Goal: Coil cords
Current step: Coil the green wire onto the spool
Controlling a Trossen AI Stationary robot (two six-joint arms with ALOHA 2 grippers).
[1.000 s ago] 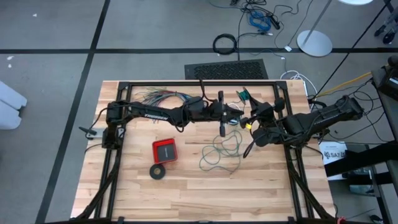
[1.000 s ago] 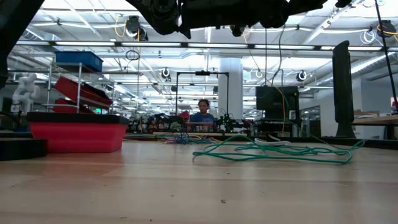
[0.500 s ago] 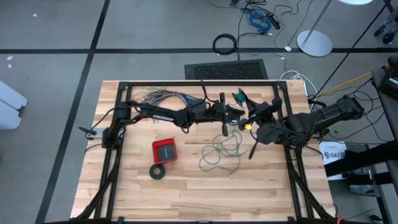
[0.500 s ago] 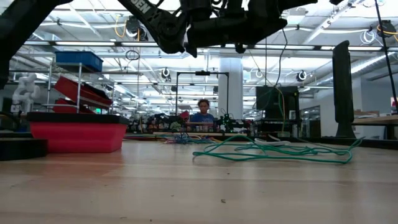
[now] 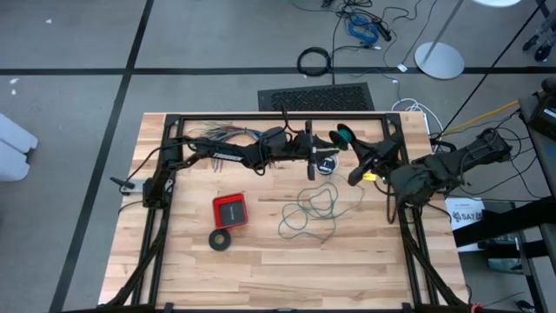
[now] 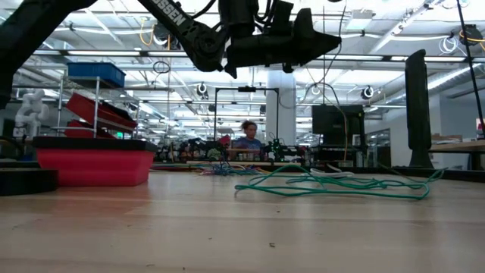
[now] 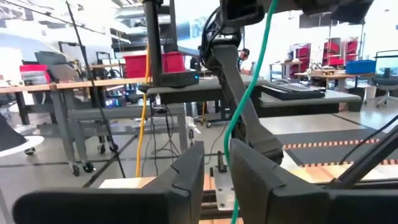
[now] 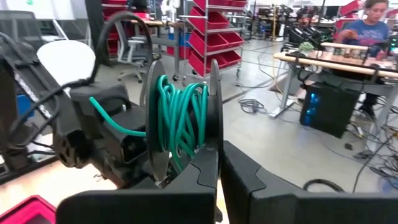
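Note:
A long teal-green wire lies as a loose tangle point(image 5: 311, 211) on the table's middle and also shows in the low view point(image 6: 333, 184). One run of it rises to a small spool point(image 8: 181, 121) wound with teal wire. My right gripper point(image 5: 353, 151) holds that spool point(image 5: 344, 135) above the far middle of the table. My left gripper point(image 5: 313, 165) is just left of the spool, raised, its fingers close together around the rising wire point(image 7: 239, 118). A white cord lies on the floor just beyond the table's far right corner. My left gripper has the teal wire's rising run point(image 7: 231, 146) between its two fingers, which lie across it. The wire passes through the narrow gap and runs on upward, fairly straight, toward the spool; its lower part hangs toward the tangle. My right gripper pinches the rim of one spool flange point(image 8: 215, 140) between its two fingers. The spool is lifted clear of the table, its axle across the fingers, with a free wire end point(image 8: 109, 111) sticking out sideways.
A red box point(image 5: 229, 209) and a black tape-like ring point(image 5: 221, 239) lie left of the tangle. A fanned bundle of many-coloured wires point(image 5: 217, 133) lies at the far left under my left arm. A person works at a bench beyond the table point(image 8: 373, 25).
My right gripper has risen a little and turned about its wrist, carrying the spool with it. My left arm has shifted toward the far edge and come lower, its gripper staying next to the spool. The tangle on the table has kept its place.

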